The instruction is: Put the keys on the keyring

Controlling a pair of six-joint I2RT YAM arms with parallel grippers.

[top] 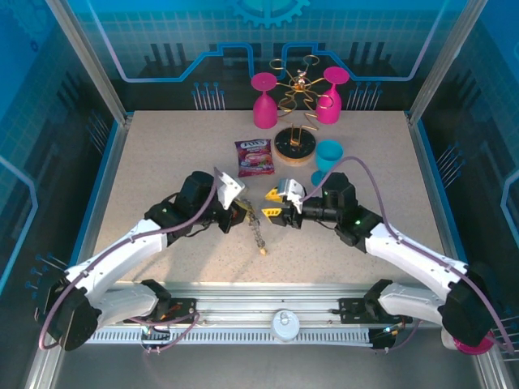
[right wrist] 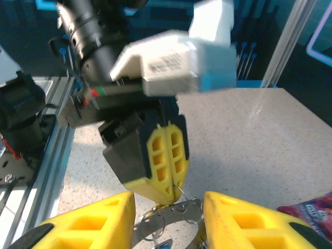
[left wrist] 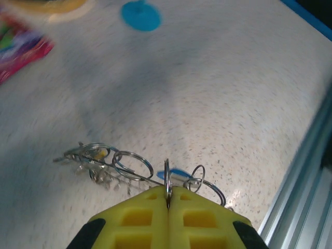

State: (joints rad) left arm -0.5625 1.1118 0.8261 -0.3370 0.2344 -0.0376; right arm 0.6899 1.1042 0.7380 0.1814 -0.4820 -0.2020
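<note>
The keyring [right wrist: 179,215], a flat grey metal band with small wire loops, hangs just above the table between the two grippers. My left gripper [left wrist: 167,191] is shut on one upright wire loop [left wrist: 167,174] of it; the same yellow fingers [right wrist: 166,150] point down in the right wrist view. Keys [left wrist: 88,158] trail off to the left on more loops, one with a yellow head [left wrist: 99,153], and a blue tag [left wrist: 176,174] lies just past the pinched loop. From above, the keys [top: 259,237] dangle to the table. My right gripper [right wrist: 168,223] is open, its fingers still short of the band.
At the back stand two pink glasses [top: 263,101] [top: 330,97] beside a wire rack on a round wooden base [top: 293,148]. A teal cup [top: 328,154] and a candy bag [top: 254,157] lie just behind the grippers. The table's metal front rail [left wrist: 306,176] runs close on the right.
</note>
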